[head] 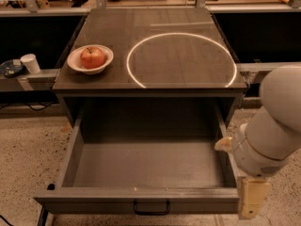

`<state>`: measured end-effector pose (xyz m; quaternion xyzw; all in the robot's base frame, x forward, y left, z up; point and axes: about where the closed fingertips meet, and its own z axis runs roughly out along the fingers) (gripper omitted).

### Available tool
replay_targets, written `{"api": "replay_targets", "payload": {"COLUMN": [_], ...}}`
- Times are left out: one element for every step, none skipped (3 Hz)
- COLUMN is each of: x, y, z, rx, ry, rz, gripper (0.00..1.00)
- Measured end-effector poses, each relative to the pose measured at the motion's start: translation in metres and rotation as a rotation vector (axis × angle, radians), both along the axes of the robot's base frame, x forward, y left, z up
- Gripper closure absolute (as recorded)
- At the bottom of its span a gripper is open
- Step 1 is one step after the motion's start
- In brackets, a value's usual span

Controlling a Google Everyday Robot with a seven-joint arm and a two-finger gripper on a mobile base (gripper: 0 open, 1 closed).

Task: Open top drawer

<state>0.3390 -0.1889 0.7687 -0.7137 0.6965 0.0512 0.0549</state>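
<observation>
Gripper [253,197] is hanging at the front right corner of the top drawer [94,202], which is standing pulled well out under the surface [155,27]. Its handle [151,207] is lying leftward of the gripper. The gripper is spread.

Top drawer [141,169] interior open from above; gripper [251,197] beside its right front corner.

top drawer [146,166] matt grey metal, arm [277,121] smooth white plastic, gripper [241,175] at the drawer's right front corner matt cream.
</observation>
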Motion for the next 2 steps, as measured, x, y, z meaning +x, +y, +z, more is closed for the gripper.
{"api": "replay_targets", "payload": {"x": [0.0026, 0.0026], "y": [-0.0068, -0.0068], "z": [0.0054, 0.0054], "rx": [0.114, 0.114], "ry": [0.017, 0.017], "rz": [0.026, 0.026], "gripper": [0.0, 0.0]}}
